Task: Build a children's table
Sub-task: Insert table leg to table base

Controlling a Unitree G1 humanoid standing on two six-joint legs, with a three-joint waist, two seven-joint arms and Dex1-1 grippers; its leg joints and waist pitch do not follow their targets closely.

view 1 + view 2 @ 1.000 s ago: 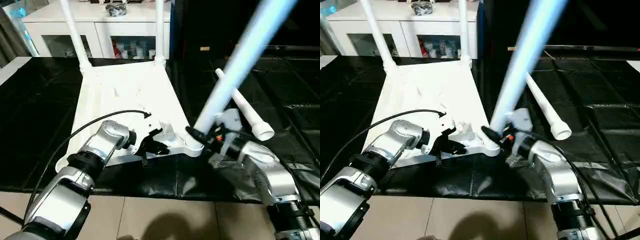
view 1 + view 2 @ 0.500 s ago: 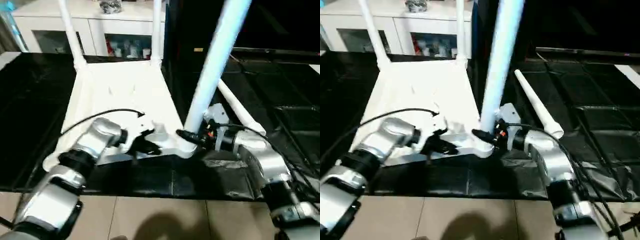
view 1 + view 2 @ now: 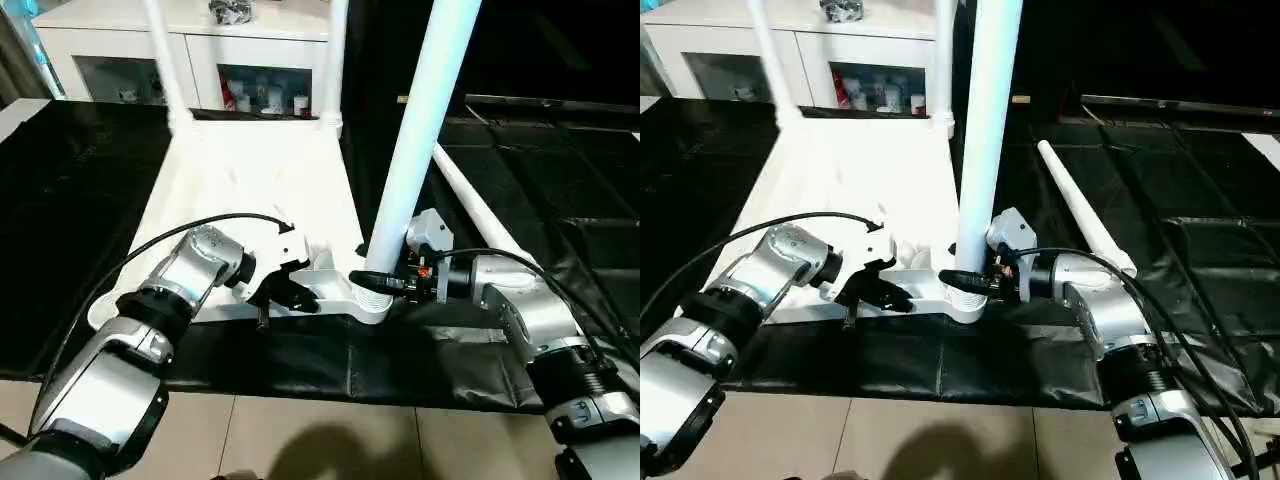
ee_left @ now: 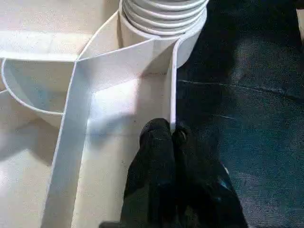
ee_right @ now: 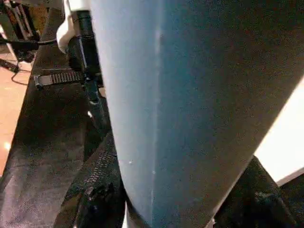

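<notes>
The left gripper (image 4: 172,137) has its two black fingers pressed together on the thin rim wall of the table top (image 3: 255,185), just beside the near corner socket (image 3: 368,303). The right gripper (image 3: 962,282) clamps its fingers around the base of an upright leg (image 3: 420,140) where its threaded end sits in that socket. The top lies ribbed side up on the black mat (image 3: 70,200). Two legs (image 3: 165,60) stand in the far corners, and a fourth leg (image 3: 1085,220) lies on the mat beside the right arm. A white cabinet (image 3: 250,70) stands behind.
</notes>
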